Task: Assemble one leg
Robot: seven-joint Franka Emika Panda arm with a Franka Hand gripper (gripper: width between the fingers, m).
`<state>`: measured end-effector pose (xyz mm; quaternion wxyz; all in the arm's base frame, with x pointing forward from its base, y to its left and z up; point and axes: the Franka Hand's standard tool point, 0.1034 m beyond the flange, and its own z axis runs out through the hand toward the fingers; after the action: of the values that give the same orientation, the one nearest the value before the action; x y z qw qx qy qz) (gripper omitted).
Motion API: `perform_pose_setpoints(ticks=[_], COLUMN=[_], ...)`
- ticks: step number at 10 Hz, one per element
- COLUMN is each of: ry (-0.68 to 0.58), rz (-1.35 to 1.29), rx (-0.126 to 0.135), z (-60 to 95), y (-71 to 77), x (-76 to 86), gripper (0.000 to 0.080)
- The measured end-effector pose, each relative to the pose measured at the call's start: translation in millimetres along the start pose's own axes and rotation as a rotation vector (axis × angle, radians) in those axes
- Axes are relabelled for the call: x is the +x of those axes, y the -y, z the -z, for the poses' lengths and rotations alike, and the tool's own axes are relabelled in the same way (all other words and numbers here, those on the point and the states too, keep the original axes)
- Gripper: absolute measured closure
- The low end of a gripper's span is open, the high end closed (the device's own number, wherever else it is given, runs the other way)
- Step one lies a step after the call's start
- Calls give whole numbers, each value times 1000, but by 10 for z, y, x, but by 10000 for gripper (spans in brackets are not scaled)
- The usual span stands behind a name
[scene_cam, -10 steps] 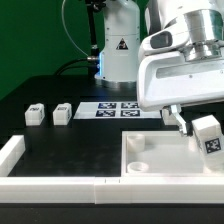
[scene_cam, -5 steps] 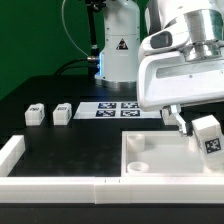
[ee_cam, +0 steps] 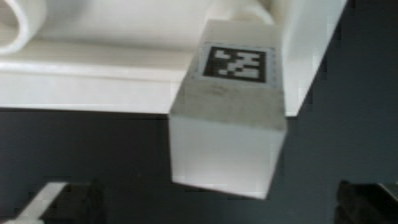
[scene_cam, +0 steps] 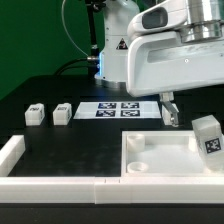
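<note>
Bright, even light falls on the scene. The white tray [scene_cam: 165, 160] almost glares against the black table [scene_cam: 60, 135]. The wrist view is blurred; the leg [ee_cam: 231, 125] there looks soft and grainy.

Three small tagged white legs [scene_cam: 35, 114] [scene_cam: 62, 113] [scene_cam: 209, 136], one large square white tray [scene_cam: 168, 158], one flat marker board [scene_cam: 120, 109].

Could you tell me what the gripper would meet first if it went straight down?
Probably the leg, which the wrist view shows centred under the open gripper; its fingers might pass either side.
</note>
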<state>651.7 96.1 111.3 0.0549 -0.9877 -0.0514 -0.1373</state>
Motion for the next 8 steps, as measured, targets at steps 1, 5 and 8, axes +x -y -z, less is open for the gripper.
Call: perform_pose_setpoints(ticks=[1,5,8], ry=[146,480,480], rz=[-26,-67,-65], rx=[19,58,58], z=[-2,-217,-251], y=[38,107,119], x=[-34,-149,-185], gripper=[151,151,277])
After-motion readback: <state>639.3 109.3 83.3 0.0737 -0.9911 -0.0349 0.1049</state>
